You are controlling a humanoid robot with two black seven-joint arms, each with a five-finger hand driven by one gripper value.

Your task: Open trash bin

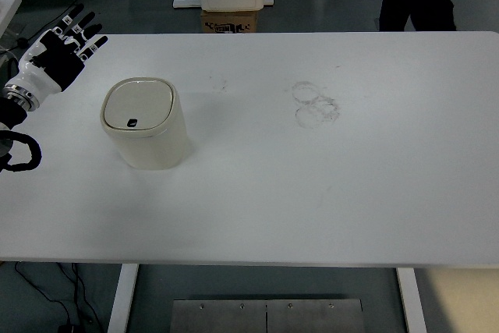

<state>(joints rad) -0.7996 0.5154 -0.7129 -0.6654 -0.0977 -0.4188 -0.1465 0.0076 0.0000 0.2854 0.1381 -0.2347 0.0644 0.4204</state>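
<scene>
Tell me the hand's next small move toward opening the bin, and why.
Probably swing the left robot hand right and down toward the button at the lid's near edge. The lid is shut on the bin, and the hand hovers open to the bin's upper left, touching nothing.

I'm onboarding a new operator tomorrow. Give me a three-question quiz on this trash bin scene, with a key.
1. True or false: the lid of the trash bin is shut.
2. Which hand is in view over the table? A) the left hand, fingers spread, holding nothing B) the right hand, gripping the bin C) both hands, on the lid
3. Fill in: the small dark button sits on the lid's ____ edge, the side toward the camera.

Key
1. True: the lid lies flat on the bin.
2. A: it is at the table's far left corner, apart from the bin.
3. Near.
</scene>
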